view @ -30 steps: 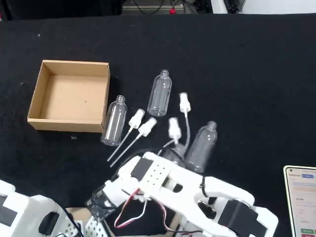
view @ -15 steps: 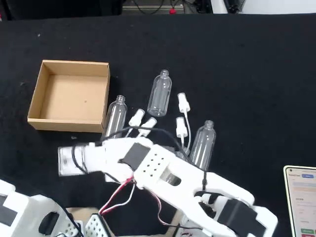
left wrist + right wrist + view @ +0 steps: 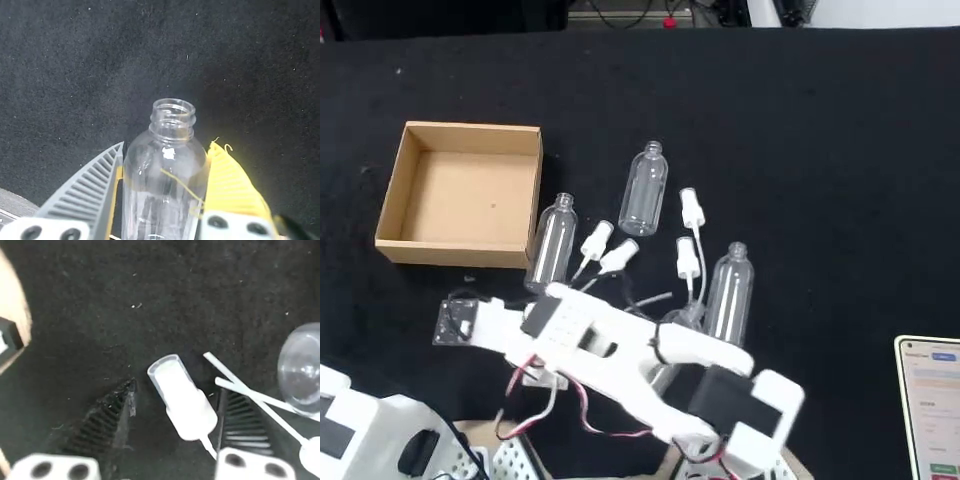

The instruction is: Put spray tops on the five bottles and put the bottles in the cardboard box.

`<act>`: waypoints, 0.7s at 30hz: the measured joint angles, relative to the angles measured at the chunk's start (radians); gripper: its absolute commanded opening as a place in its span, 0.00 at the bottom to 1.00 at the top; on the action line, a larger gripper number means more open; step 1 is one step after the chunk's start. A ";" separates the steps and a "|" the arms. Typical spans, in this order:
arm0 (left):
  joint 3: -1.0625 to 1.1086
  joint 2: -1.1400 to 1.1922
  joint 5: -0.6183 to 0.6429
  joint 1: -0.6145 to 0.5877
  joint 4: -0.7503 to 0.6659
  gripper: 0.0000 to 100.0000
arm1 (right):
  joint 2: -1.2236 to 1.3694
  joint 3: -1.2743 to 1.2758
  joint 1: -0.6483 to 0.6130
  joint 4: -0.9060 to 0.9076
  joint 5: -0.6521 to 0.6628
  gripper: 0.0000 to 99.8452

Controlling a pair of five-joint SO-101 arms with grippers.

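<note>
Snugly pinched in ribbed left tool [image 3: 167, 146], clear plastic bottle [image 3: 165, 175]; right tool [image 3: 178, 390] spread around white spray top [image 3: 183, 402].

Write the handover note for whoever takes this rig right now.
Left gripper: shut on an uncapped bottle above the cloth.
Right gripper: open, straddling a spray top that lies on the cloth.
Cardboard box: empty.
Bottle by the box, middle bottle and right-hand bottle: uncapped, among loose spray tops.
Done: nothing capped or boxed.
Left: cap and box all five.
</note>
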 measured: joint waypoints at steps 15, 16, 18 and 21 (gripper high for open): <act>0.000 0.000 0.000 0.000 0.000 0.16 | 0.015 0.025 0.028 -0.018 0.321 0.19; 0.000 0.000 0.000 0.000 0.000 0.16 | 0.015 0.029 0.038 -0.041 0.328 0.15; 0.000 0.000 0.000 0.000 0.000 0.16 | 0.015 0.037 0.060 -0.083 0.345 0.06; 0.000 0.000 0.000 0.000 0.000 0.16 | 0.015 0.038 0.091 -0.100 0.351 0.02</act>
